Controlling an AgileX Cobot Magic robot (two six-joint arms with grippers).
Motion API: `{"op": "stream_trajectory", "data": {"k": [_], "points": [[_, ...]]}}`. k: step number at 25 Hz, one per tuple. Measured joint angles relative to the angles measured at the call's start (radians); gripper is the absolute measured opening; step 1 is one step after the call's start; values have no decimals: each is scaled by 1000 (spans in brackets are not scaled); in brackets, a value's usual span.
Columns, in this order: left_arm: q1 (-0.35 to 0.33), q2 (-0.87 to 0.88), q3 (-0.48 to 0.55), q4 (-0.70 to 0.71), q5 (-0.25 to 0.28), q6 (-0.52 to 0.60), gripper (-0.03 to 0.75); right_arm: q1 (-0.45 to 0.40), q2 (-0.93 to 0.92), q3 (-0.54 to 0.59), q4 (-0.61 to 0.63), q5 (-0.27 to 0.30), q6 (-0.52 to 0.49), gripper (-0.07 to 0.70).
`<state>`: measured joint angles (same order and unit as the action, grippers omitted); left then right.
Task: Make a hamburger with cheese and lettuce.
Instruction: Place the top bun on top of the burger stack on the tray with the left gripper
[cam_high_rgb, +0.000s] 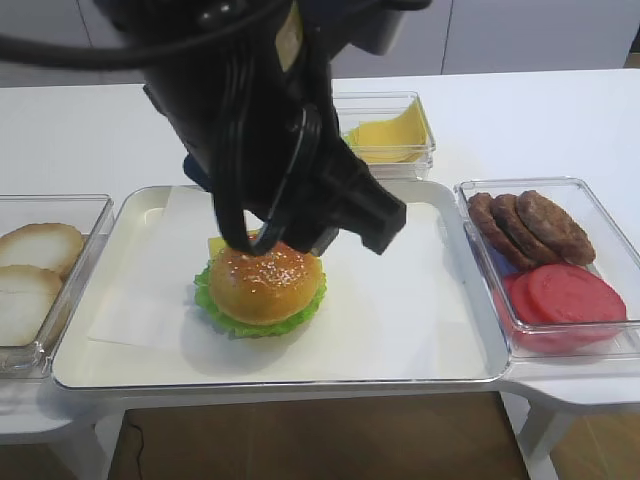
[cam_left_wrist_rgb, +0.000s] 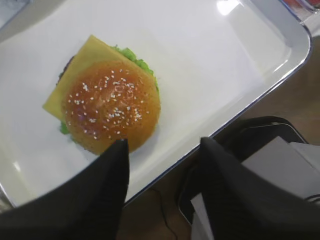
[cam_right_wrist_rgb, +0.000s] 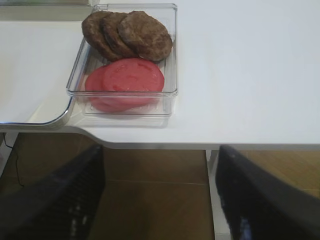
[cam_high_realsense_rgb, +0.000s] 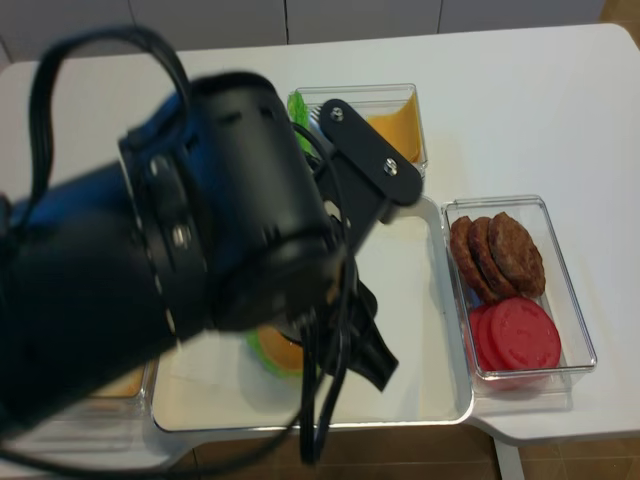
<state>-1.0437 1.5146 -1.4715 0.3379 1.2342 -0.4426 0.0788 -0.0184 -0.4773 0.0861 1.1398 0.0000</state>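
The hamburger (cam_high_rgb: 262, 285) stands on the white tray (cam_high_rgb: 420, 330), left of its middle, topped by a golden sesame bun (cam_left_wrist_rgb: 111, 107). The square yellow cheese (cam_left_wrist_rgb: 75, 65) pokes out under the bun. The ruffled green lettuce (cam_high_rgb: 215, 305) frills out at the bottom. My left gripper (cam_left_wrist_rgb: 164, 141) hovers open and empty above the tray. Its left fingertip (cam_left_wrist_rgb: 120, 150) overlaps the bun's near rim in the left wrist view. In the exterior high view the black left arm (cam_high_rgb: 260, 110) hides the burger's far side. My right gripper (cam_right_wrist_rgb: 160, 148) is open and empty over the floor, off the table's front edge.
A clear box on the right holds brown patties (cam_high_rgb: 530, 225) and red tomato slices (cam_high_rgb: 570, 295). Behind the tray is a box of yellow slices (cam_high_rgb: 390, 135), with green leaves (cam_high_realsense_rgb: 295, 105) beside it. Pale bun halves (cam_high_rgb: 35, 250) lie in a box on the left.
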Motion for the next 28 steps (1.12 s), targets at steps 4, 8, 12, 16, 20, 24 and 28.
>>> {"op": "stream_trajectory", "data": {"k": [4,8,12,16,20,24,28], "points": [[65,0,0,-84,2,4,339,0,0,0,0,0,0,540],[125,-1,58,-133,2,12,338,0,0,0,0,0,0,540],[162,-1,153,-196,2,30,339,0,0,0,0,0,0,540],[164,-1,210,-211,0,37,339,0,0,0,0,0,0,540],[166,-1,232,-211,-3,23,339,0,0,0,0,0,0,540],[166,20,234,-211,-6,10,338,0,0,0,0,0,0,540],[166,69,234,-209,-9,5,339,0,0,0,0,0,0,540]]}}
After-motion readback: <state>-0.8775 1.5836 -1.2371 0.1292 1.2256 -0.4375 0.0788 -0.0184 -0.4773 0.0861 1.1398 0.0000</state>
